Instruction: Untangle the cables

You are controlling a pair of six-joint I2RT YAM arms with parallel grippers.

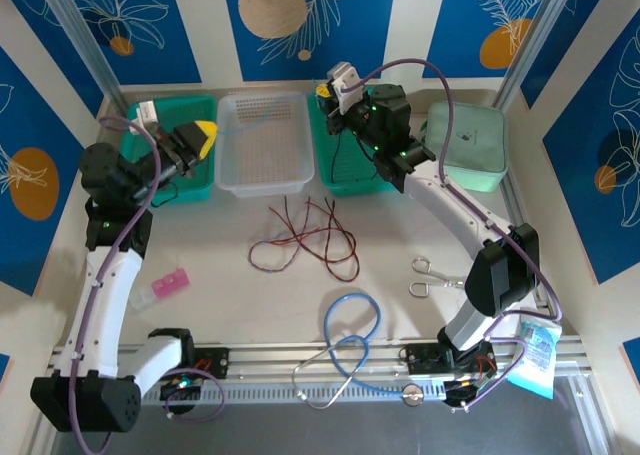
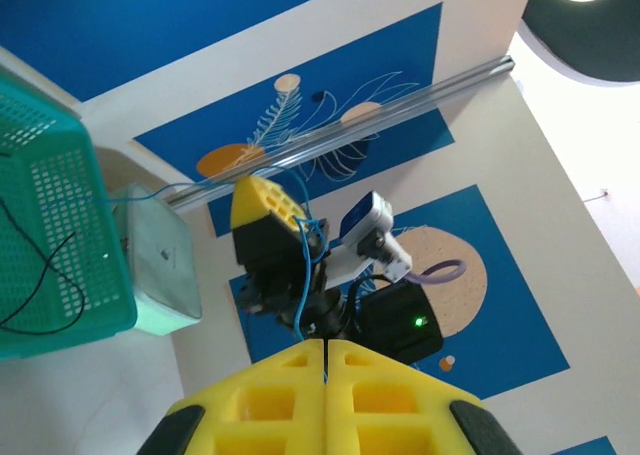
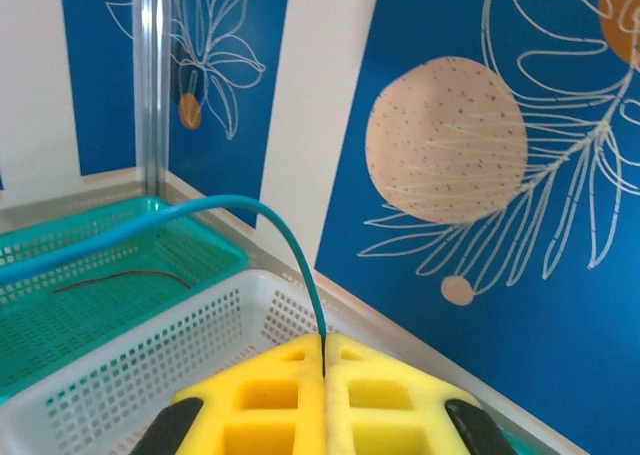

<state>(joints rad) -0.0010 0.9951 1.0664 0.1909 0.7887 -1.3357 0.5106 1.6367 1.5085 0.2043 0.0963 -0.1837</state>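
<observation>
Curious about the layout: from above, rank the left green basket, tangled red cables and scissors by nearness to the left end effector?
1. Green basket, back left, right at the left end effector.
2. Red cables, table centre.
3. Scissors, right side.

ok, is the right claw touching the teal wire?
Touching. Right wrist view: teal wire runs into the seam of the shut right claw.

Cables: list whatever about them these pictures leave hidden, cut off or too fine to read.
- Top view: red and black tangle, strands too thin to tell which crosses over.
- Right wrist view: blue cable runs off the left edge; its other end is hidden inside the shut right tool.
- Left wrist view: black cable in the green basket, cut by the left edge.
</observation>
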